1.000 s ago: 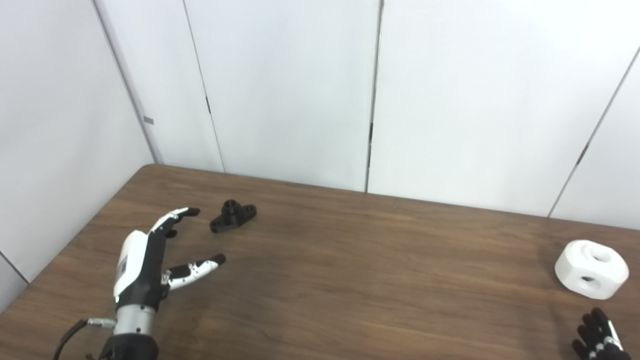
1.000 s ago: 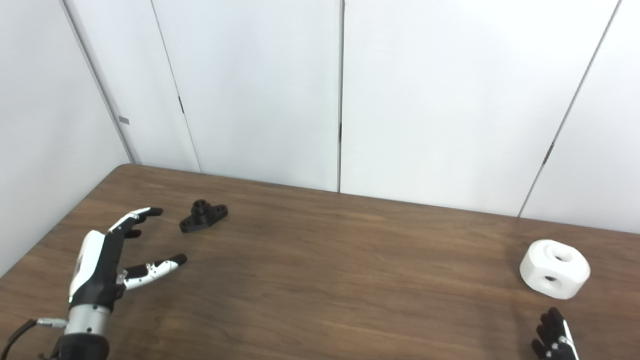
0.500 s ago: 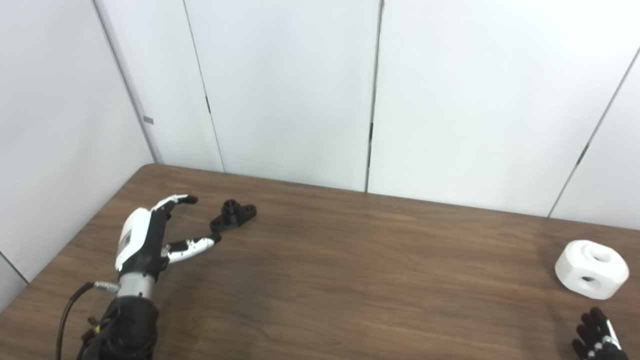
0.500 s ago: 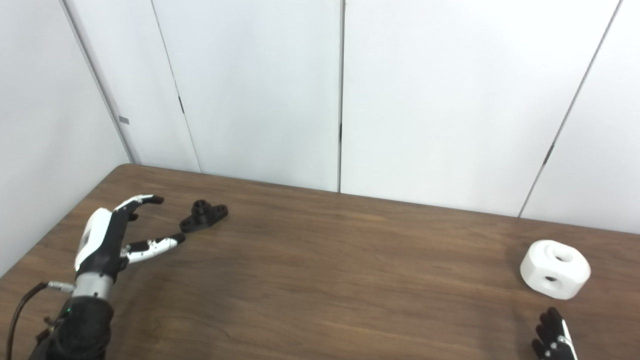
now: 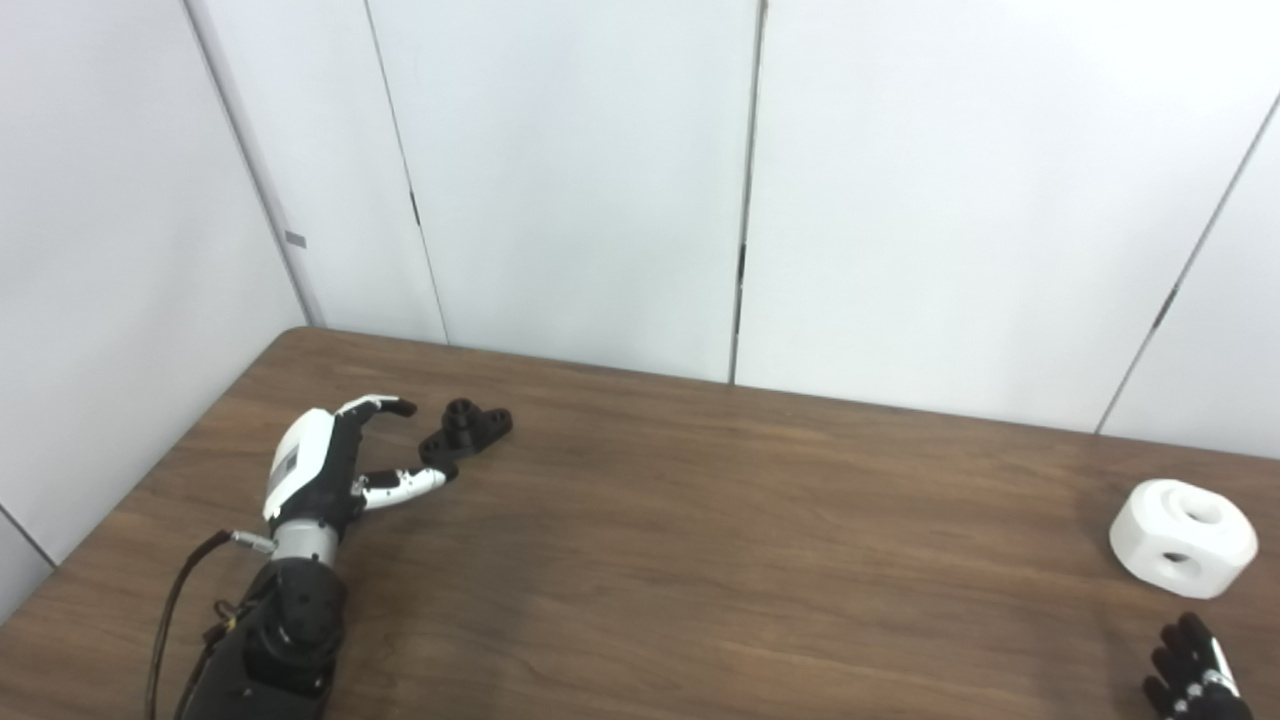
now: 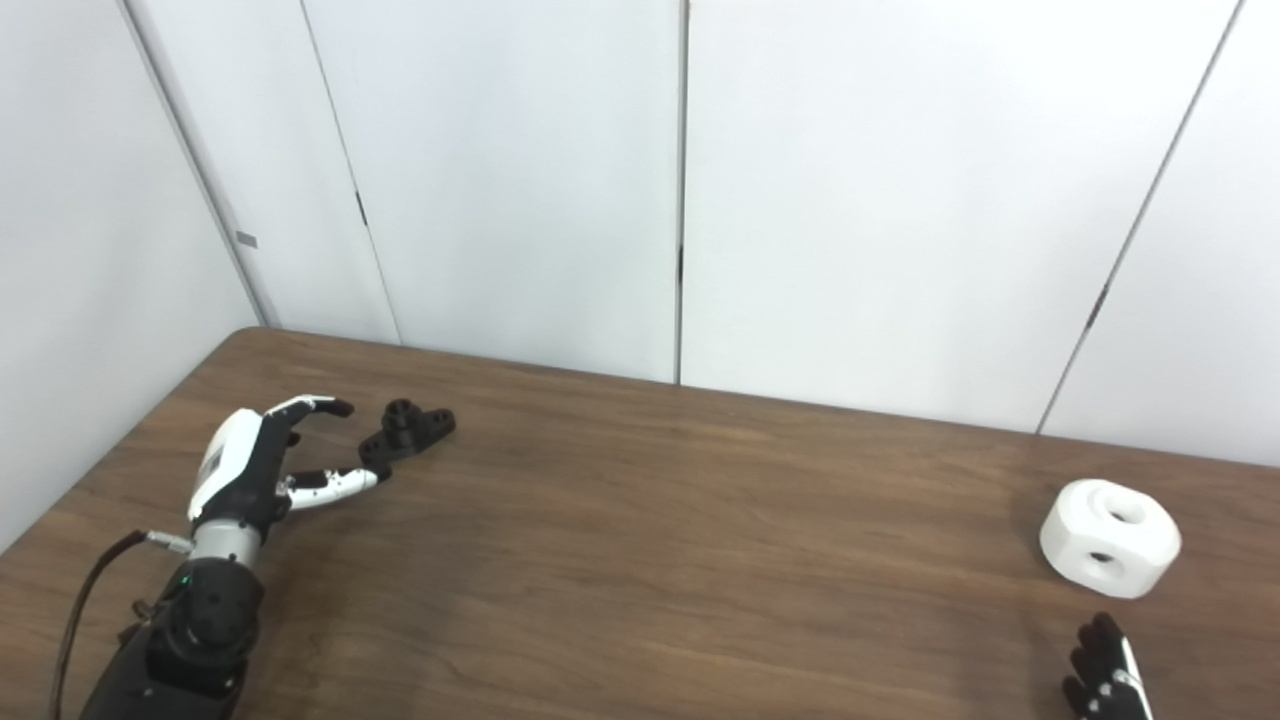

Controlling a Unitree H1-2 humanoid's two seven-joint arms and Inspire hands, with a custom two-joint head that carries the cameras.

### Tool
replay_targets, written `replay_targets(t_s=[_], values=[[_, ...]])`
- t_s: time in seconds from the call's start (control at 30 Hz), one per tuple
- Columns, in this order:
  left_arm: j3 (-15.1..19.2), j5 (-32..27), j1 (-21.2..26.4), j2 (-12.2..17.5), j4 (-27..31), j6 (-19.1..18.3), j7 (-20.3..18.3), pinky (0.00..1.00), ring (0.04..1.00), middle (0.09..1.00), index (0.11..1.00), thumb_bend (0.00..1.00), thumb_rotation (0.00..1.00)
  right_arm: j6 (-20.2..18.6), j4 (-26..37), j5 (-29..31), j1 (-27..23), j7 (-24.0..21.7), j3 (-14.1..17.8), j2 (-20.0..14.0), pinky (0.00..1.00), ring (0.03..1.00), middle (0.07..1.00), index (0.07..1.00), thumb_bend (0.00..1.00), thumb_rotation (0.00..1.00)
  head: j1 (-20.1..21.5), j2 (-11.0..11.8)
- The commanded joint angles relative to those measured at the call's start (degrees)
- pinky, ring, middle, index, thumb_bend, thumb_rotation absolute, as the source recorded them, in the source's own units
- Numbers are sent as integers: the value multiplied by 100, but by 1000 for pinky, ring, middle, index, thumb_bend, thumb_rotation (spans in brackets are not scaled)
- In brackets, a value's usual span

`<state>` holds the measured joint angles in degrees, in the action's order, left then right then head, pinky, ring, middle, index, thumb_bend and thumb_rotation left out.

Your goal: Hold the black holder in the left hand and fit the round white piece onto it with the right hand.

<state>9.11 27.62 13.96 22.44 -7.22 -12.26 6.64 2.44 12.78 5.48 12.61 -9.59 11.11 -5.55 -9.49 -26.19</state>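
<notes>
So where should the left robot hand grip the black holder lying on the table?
Probably around the raised round boss at the middle of the black holder, coming from its near-left side, where the open left robot hand already is. The flat ends lie low on the table.

Right hand mostly cut off by bottom edge.

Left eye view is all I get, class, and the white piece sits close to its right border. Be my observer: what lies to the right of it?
Observer: In the right eye view, bare table shows to the right of the white piece, up to the picture's border.
Operator: And beside the right hand?
Observer: There too, bare wood shows to the right of the right hand. Only its dark fingers rise from the bottom edge, apart from the piece.
</notes>
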Motion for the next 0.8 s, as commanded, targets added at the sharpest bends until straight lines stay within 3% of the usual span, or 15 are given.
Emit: replay_targets(t_s=[0.0,0.3,0.77], values=[[-45,38,471,137,-128,31,173,801,888,855,702,853,220,-27,151,14,906,11,-131,72,1000,1000,1000,1000,480,1000,-3,-5],[-279,178,862,229,-740,-33,354,786,877,846,687,883,210,-26,231,13,975,15,-174,58,1000,1000,1000,1000,482,1000,25,-35],[-486,190,1205,347,-1488,1,619,852,908,857,687,887,195,-51,328,-70,1041,31,-199,57,1000,1000,1000,1000,495,1000,14,-85]])
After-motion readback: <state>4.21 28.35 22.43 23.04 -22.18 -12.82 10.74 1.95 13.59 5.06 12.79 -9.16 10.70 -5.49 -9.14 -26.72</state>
